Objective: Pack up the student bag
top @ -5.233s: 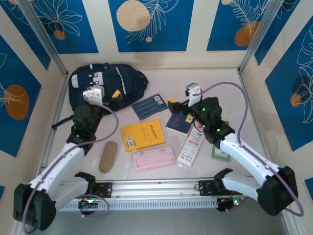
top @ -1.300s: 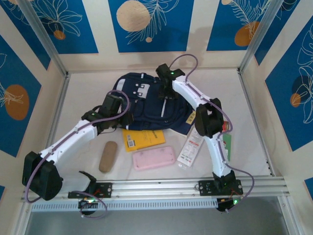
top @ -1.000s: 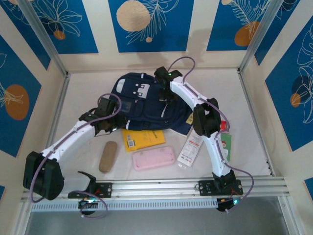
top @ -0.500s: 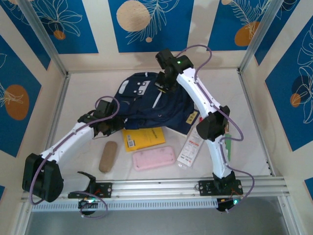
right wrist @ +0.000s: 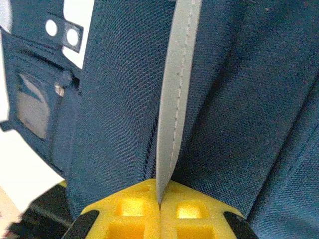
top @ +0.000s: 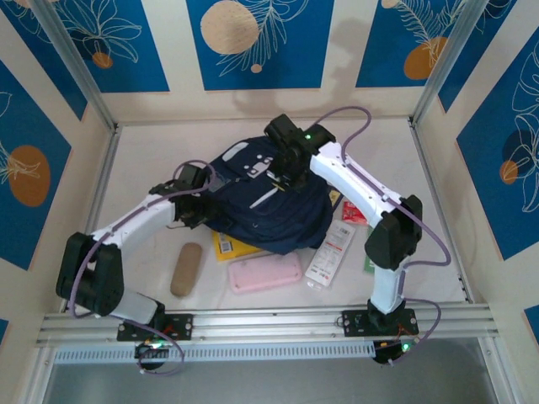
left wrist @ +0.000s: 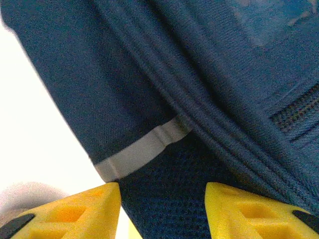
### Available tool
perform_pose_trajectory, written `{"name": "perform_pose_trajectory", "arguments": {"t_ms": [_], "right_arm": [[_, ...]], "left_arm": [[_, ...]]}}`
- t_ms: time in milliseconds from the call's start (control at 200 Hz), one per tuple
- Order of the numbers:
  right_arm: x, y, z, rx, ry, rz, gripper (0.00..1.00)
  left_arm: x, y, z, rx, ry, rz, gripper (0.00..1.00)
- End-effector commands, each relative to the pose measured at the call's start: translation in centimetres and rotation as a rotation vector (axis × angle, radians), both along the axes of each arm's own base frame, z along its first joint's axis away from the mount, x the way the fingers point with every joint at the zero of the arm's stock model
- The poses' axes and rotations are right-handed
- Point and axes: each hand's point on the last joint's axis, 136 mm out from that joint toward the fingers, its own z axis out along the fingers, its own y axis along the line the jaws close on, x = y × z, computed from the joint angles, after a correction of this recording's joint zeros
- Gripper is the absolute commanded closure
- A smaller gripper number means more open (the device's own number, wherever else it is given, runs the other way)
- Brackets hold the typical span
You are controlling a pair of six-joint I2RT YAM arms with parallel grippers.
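Now the right gripper [right wrist: 159, 196] has its jaws pinched tight on the grey stripe [right wrist: 175, 99] of the bag [top: 269, 210], while the left gripper [left wrist: 162, 199] holds nothing, its jaws half open with the bag's mesh edge between them. The bag lies mid-table [top: 152, 151], overlapping the yellow book [top: 227, 247], just beyond the pink case [top: 265, 273]. To my mind the left should clamp a firm fold before either arm pulls, so the bag moves evenly without dragging the book.
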Motion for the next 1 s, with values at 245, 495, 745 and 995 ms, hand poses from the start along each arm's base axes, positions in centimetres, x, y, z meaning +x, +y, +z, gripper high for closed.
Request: {"name": "perform_pose_trajectory", "arguments": {"t_ms": [245,495,745,995], "right_arm": [[-2.1,4.9,-2.0,0.203,0.014,0.048,1.00],[-2.1,6.6,-4.4,0.216,0.058,0.044,1.00],[-0.9,4.8,-3.6,0.155,-0.012,0.066,0.50],[0.5,-3.1,0.2,0.000,-0.221,0.025,0.19]], "left_arm": [[3.9,-0.7,3.4,0.005,-0.115,-0.014,0.43],[4.0,-0.2,5.3,0.048,-0.141,-0.053,0.42],[3.7,-1.0,9.4,0.027,-0.224,-0.160,0.42],[4.0,-4.9,13.2,0.068,-0.375,-0.419,0.41]]}}
